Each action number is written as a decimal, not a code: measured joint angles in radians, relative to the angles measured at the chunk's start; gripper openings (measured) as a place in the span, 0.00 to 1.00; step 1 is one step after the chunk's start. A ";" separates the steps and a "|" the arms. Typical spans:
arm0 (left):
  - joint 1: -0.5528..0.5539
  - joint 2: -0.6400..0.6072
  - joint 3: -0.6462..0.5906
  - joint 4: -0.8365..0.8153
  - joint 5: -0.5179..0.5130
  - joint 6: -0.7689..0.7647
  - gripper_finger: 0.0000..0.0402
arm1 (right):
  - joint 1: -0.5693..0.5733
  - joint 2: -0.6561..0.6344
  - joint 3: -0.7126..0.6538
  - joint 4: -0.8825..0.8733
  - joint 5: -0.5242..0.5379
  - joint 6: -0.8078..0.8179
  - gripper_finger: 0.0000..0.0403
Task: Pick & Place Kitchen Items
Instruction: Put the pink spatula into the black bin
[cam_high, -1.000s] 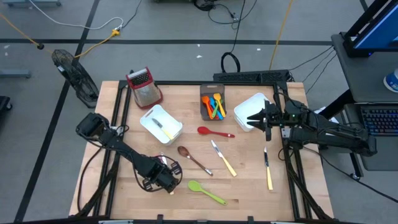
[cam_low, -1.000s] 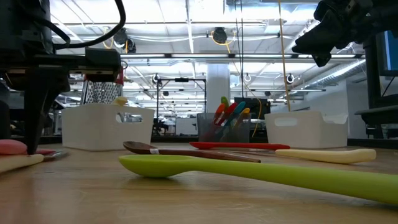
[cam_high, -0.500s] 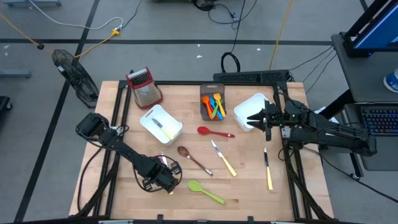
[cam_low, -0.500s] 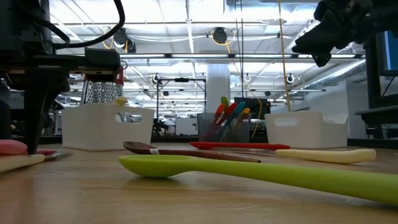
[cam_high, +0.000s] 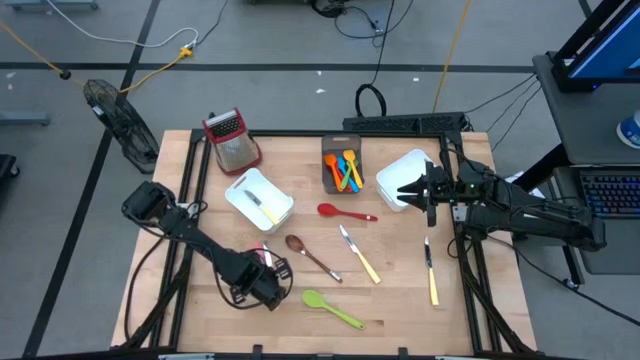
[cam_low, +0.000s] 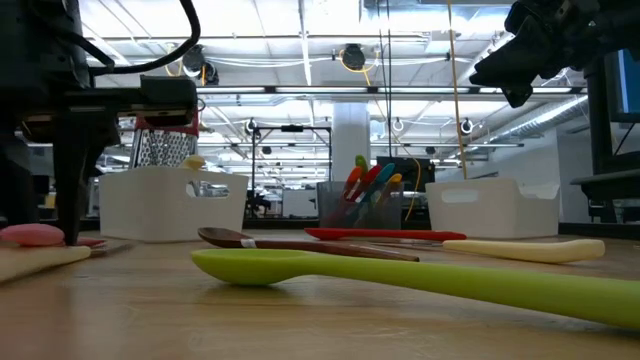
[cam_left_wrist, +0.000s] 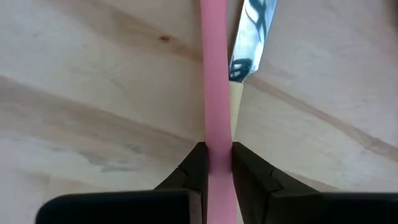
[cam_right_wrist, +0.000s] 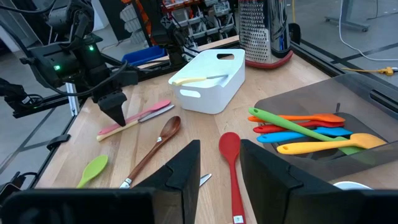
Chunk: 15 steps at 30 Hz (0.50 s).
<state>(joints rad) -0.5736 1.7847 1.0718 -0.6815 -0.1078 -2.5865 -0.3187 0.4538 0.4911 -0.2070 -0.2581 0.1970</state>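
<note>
You have the wooden table (cam_high: 400, 310) carrying everything; the left arm reaches toward its front edge, and its left gripper (cam_left_wrist: 216, 163) is clenched on the handle of a pink spatula (cam_left_wrist: 216, 74) that lies on the wood beside a yellow-handled knife (cam_right_wrist: 152, 112); the right gripper (cam_high: 412, 189) hangs with its fingers spread above the white bin (cam_high: 400, 170) at the table's right edge; a second white bin (cam_high: 258, 199) sits left of centre with a yellow-handled utensil (cam_right_wrist: 199, 78) inside; the red-topped box grater (cam_high: 232, 138) stands at the back left corner; the dark grey bin (cam_high: 341, 163) at the back middle holds orange, red, blue, green and yellow spoons (cam_right_wrist: 305, 127); on the bare wood you see a green spoon (cam_high: 331, 308) near the front edge, a brown spoon (cam_high: 311, 256) behind it, a red spoon (cam_high: 345, 212) at the centre, and two more yellow-handled knives, one (cam_high: 359, 255) mid-table and one (cam_high: 430, 271) near the right edge.
</note>
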 joint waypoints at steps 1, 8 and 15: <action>-0.002 0.000 0.000 0.000 -0.012 0.011 0.12 | 0.000 0.000 0.000 0.000 0.000 0.000 0.26; -0.013 0.000 0.000 0.004 -0.051 0.020 0.12 | 0.000 0.000 0.000 0.000 0.000 0.000 0.26; -0.023 0.001 -0.001 0.035 -0.061 0.025 0.12 | 0.000 0.000 0.000 0.000 0.000 0.000 0.26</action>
<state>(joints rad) -0.5968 1.7855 1.0706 -0.6461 -0.1688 -2.5611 -0.3187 0.4538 0.4911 -0.2070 -0.2581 0.1970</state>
